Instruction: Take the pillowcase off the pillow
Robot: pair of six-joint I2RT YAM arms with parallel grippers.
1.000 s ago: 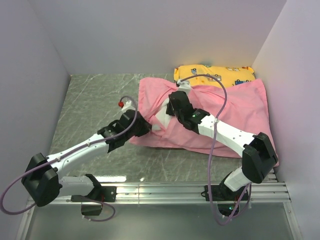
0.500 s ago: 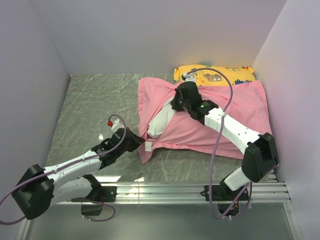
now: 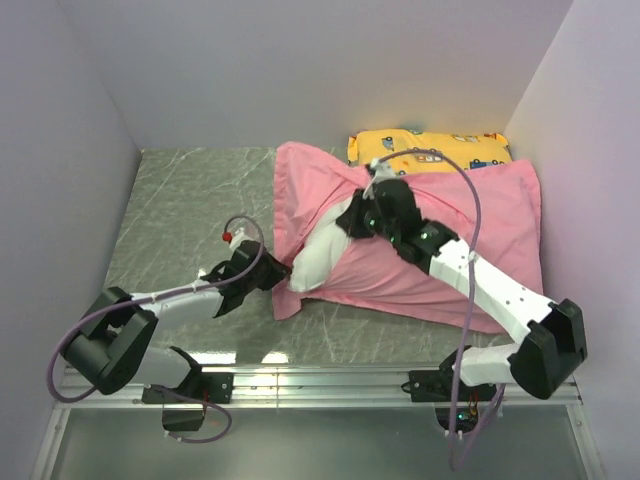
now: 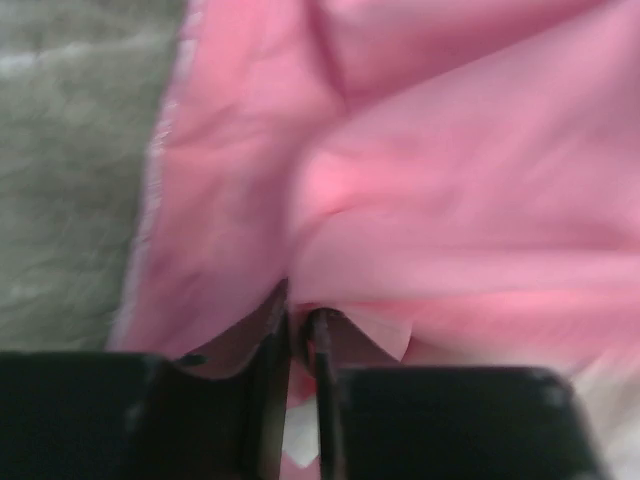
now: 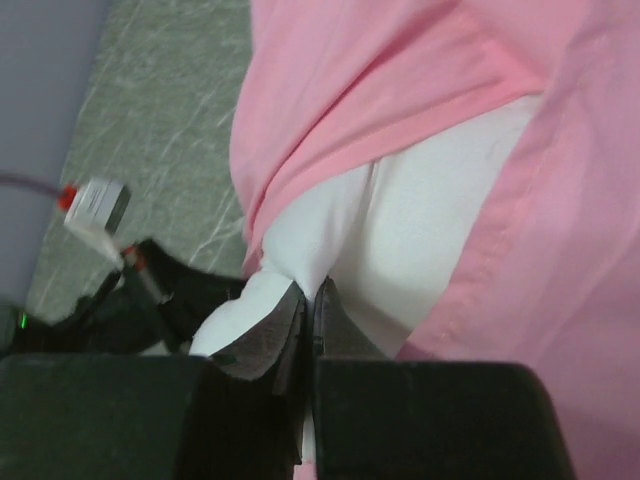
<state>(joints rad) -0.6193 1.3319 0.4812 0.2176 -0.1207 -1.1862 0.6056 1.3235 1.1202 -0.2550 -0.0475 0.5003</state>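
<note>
The pink pillowcase (image 3: 470, 230) lies at centre right with its open end facing left. There the white pillow (image 3: 318, 258) bulges out of it. My left gripper (image 3: 285, 272) sits low at the opening's near edge. In the left wrist view its jaws (image 4: 302, 322) are pinched on a fold of the pillowcase (image 4: 450, 180). My right gripper (image 3: 348, 222) reaches over the case from the right. Seen from the right wrist, it (image 5: 311, 293) is shut on a pinch of the pillow (image 5: 420, 220), with the pillowcase (image 5: 360, 80) draped around.
A yellow cartoon-vehicle pillow (image 3: 430, 148) lies behind the pink case against the back wall. Grey marbled tabletop (image 3: 190, 210) spreads to the left. Walls close in on the left, back and right. A metal rail (image 3: 330, 380) runs along the near edge.
My left gripper drew back toward the near left and closed on the case's edge. The right arm rose a little and turned, holding the pillow. The case's far-left corner stretched back and more white pillow shows.
</note>
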